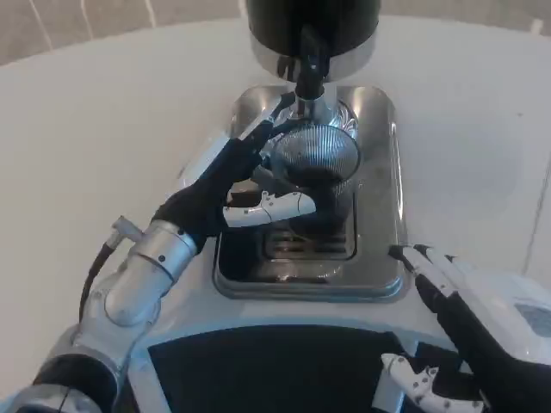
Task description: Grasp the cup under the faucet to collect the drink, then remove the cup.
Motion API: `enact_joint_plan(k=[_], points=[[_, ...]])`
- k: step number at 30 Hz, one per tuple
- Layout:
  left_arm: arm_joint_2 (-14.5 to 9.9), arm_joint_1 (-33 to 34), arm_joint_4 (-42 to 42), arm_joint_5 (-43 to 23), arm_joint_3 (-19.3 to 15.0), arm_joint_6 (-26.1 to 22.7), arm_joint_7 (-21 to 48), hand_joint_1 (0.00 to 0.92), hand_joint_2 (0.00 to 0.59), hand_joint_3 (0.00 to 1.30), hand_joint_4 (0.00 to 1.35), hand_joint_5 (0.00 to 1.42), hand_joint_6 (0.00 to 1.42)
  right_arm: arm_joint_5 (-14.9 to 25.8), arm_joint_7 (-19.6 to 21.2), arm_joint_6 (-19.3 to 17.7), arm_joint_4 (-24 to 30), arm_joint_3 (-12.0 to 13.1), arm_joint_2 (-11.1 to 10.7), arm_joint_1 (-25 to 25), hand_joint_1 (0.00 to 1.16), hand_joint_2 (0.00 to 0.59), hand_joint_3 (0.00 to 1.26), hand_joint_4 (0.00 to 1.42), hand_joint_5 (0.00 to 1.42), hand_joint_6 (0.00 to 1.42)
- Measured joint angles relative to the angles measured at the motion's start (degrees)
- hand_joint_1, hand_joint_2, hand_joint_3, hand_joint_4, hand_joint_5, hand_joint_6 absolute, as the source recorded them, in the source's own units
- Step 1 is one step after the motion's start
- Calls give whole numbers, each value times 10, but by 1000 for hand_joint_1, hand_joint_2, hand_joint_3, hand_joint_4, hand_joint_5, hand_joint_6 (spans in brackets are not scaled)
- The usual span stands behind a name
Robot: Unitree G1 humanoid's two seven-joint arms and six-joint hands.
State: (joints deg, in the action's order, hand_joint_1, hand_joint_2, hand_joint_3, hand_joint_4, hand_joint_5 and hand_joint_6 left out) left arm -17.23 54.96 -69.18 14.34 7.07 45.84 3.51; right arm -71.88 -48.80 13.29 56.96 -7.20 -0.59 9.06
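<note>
A clear ribbed glass cup stands on the steel drip tray, right below the black faucet of the dispenser. Dark drink shows inside the cup. My left hand reaches in from the lower left and wraps the cup's left side, fingers along its rim and thumb across the front. My right hand rests at the lower right, off the tray's corner, fingers spread and holding nothing.
The dispenser's black and chrome body rises at the top centre. A slotted grate lies at the tray's front. White table spreads to both sides; a black panel lies along the near edge.
</note>
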Motion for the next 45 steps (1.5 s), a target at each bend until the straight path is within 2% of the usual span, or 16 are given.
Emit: enact_joint_plan(k=[7, 17, 23, 38, 45], points=[[-2, 1, -1, 17, 10, 0, -21, 467, 66, 75, 147, 513, 678, 0, 0, 2, -10, 0, 0, -13, 461, 508, 44, 0, 0, 0], [-8, 6, -5, 48, 32, 2, -67, 514, 70, 86, 201, 622, 926, -2, 0, 12, -23, 3, 0, -25, 455, 508, 44, 0, 0, 0], [-9, 10, -9, 63, 36, 3, -83, 515, 70, 215, 302, 723, 1116, -2, 0, 18, -25, 5, 1, -31, 456, 508, 44, 0, 0, 0], [-2, 5, -11, 64, 29, -2, -119, 534, 86, 556, 602, 933, 1339, -3, 0, 31, -34, 8, 3, -39, 481, 498, 53, 0, 0, 0], [3, -6, -10, 63, 25, 3, -152, 566, 99, 760, 803, 1105, 1424, -3, 0, 32, -34, 8, 3, -37, 491, 496, 54, 0, 0, 0]])
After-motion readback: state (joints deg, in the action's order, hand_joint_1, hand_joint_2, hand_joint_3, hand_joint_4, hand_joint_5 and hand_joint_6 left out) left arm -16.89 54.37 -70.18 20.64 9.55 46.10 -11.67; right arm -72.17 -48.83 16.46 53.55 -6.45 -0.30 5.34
